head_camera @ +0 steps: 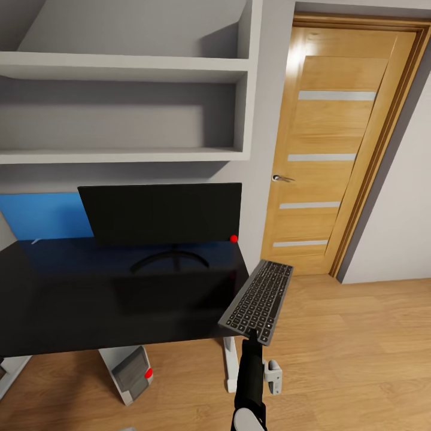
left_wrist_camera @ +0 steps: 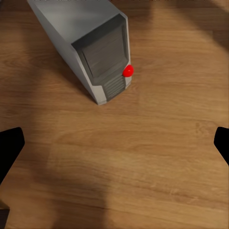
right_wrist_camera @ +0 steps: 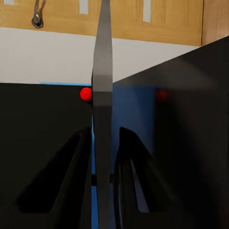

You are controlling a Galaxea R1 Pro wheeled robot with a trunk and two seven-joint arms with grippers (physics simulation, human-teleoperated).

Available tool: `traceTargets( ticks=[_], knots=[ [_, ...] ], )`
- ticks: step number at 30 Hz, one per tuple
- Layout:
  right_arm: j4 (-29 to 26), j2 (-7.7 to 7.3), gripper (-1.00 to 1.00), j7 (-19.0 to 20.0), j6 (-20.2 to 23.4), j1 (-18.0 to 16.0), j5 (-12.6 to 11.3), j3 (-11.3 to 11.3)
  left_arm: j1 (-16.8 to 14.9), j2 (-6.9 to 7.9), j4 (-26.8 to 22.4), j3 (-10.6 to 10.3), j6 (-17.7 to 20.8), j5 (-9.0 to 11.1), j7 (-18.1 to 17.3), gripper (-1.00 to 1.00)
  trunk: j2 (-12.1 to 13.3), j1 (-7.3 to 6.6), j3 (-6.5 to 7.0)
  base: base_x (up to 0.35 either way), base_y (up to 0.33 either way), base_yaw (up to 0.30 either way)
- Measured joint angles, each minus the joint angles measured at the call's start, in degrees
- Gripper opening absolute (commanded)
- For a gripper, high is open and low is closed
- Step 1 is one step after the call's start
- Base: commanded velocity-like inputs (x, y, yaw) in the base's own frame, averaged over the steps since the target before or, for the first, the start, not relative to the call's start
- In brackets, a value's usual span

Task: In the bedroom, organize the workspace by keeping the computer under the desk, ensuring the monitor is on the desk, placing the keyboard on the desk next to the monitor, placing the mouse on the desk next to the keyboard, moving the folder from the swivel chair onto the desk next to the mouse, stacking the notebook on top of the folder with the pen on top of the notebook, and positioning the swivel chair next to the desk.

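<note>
- The right tool [head_camera: 254, 336] is clamped on the near short edge of the keyboard [head_camera: 258, 300], which it holds in the air just off the worktop's [head_camera: 72, 299] right edge.
- The left tool [left_wrist_camera: 114, 148] is spread wide above the floor [left_wrist_camera: 157, 157], holding nothing.
- The monitor [head_camera: 160, 212] stands at the worktop's back edge.
- The computer [head_camera: 130, 372] stands on the floor under the worktop.

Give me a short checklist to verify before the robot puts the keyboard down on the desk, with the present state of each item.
1. Grip: right gripper shut on the keyboard by its near edge: ok.
2. Keyboard over the desk: it hangs past the desk's right edge, above the floor: not ok.
3. Monitor upright on the desk: ok.
4. Free desk surface in front of the monitor: ok.
5. Computer under the desk: ok.
6. Left gripper open, holding nothing: ok.
</note>
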Motion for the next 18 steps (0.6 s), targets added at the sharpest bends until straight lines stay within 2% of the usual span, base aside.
traceTargets(
  ticks=[11, 15, 18],
  knots=[
    [0.2, 0.00, -1.00, 0.1, 0.0, 0.0, 0.1, 0.0, 0.0, -0.10, -2.1, 0.1, 0.0, 0.4, 0.0, 1.00, 0.0, 0.00, 0.00, 0.000, 0.000, 0.000],
    [0.3, 0.00, -1.00, 2.1, 0.0, 0.0, 1.7, 0.0, 0.0, -0.27, -2.2, 0.2, 0.0, 0.5, 0.0, 1.00, -1.6, 0.87, -0.71, 0.000, 0.000, 0.000],
    [0.4, 0.00, -1.00, 3.6, 0.0, 0.0, 1.9, 0.1, 0.0, -0.33, -2.2, 0.1, 0.0, 0.5, 0.0, 1.00, -2.8, 1.53, -1.25, 0.000, 0.000, 0.000]
  ],
)
